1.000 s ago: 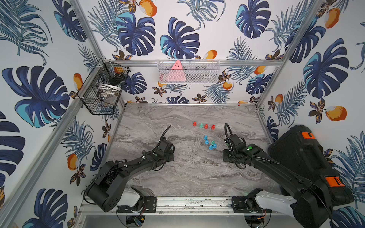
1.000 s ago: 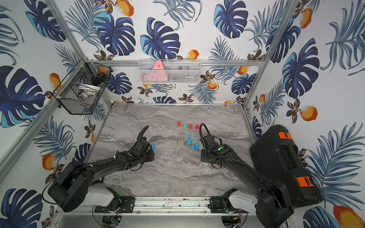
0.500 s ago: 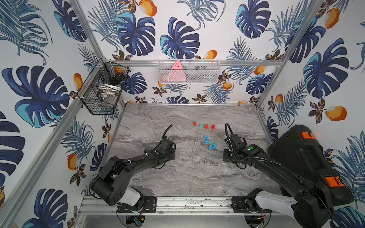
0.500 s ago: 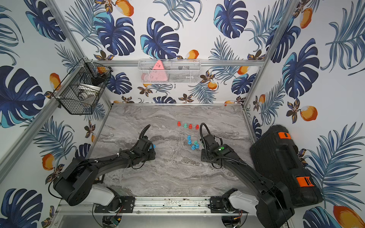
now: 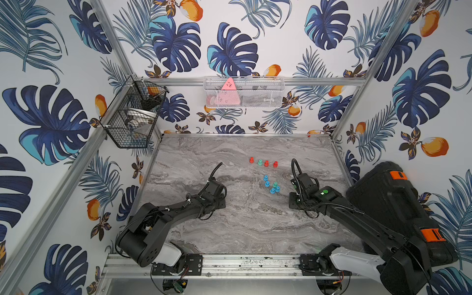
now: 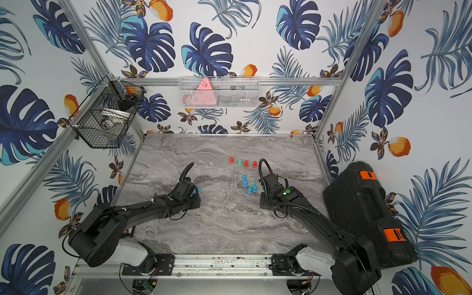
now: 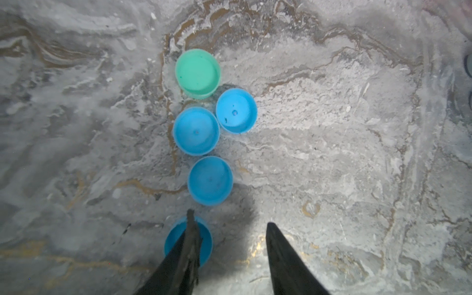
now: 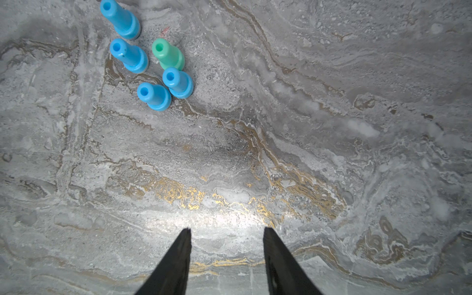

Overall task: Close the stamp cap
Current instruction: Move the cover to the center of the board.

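Note:
Several round caps lie open side up on the marble table (image 7: pixel 332 153): a green cap (image 7: pixel 198 72) and blue caps (image 7: pixel 196 130) in a loose line. My left gripper (image 7: pixel 229 218) hangs over them, open, nothing between its fingers; one finger (image 7: pixel 187 245) overlaps the nearest blue cap (image 7: pixel 173 237). In a top view only a bit of blue cap (image 6: pixel 198 189) shows beside the left wrist. Several blue stamps (image 8: pixel 154 95) and a green stamp (image 8: pixel 168 54) stand upright, handles up. My right gripper (image 8: pixel 227 229) is open over bare table, well short of them.
A row of red stamps (image 5: pixel 266 163) and one green stamp (image 5: pixel 260 162) stands further back. A black case (image 5: pixel 398 204) fills the right edge. A black wire basket (image 5: pixel 132 115) hangs on the left wall, a white mesh basket (image 5: pixel 242 92) on the back wall.
The left arm's elbow shifted slightly while its wrist stayed over the caps. The right arm has not moved.

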`<state>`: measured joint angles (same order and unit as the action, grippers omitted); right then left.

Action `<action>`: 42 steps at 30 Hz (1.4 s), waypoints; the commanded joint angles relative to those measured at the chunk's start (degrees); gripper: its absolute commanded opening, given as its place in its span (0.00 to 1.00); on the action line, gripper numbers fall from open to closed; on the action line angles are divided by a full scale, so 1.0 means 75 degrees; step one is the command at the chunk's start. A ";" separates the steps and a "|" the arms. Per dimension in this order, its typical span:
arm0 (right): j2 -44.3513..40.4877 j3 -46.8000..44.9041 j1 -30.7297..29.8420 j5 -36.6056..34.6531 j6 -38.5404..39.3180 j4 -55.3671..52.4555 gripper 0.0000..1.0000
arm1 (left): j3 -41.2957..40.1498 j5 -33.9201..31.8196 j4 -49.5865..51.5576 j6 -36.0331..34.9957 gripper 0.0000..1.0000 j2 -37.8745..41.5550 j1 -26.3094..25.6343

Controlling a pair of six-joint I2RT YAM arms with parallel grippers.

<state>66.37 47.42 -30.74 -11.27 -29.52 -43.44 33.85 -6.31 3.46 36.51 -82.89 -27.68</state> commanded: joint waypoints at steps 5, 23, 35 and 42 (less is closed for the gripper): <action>-0.0069 0.0091 -0.0014 -0.0080 -0.0095 -0.0153 0.49 | -0.0342 0.0397 -0.0005 0.0155 0.48 0.0293 -0.0134; -0.0222 0.0042 -0.0066 -0.0040 -0.0154 -0.0148 0.49 | -0.0087 0.0091 -0.0116 0.0569 0.48 -0.0104 -0.1908; -0.0271 -0.0025 -0.0189 -0.0079 -0.0189 -0.0080 0.48 | 0.0684 0.0003 -0.0298 0.0642 0.48 -0.1131 -0.2702; -0.0288 -0.0056 -0.0266 -0.0130 -0.0211 -0.0058 0.48 | 0.1219 0.0009 -0.0354 0.0616 0.47 -0.1709 -0.2994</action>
<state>64.31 47.05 -32.58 -11.46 -30.48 -43.46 42.24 -7.92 -3.03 40.40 -94.24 -49.63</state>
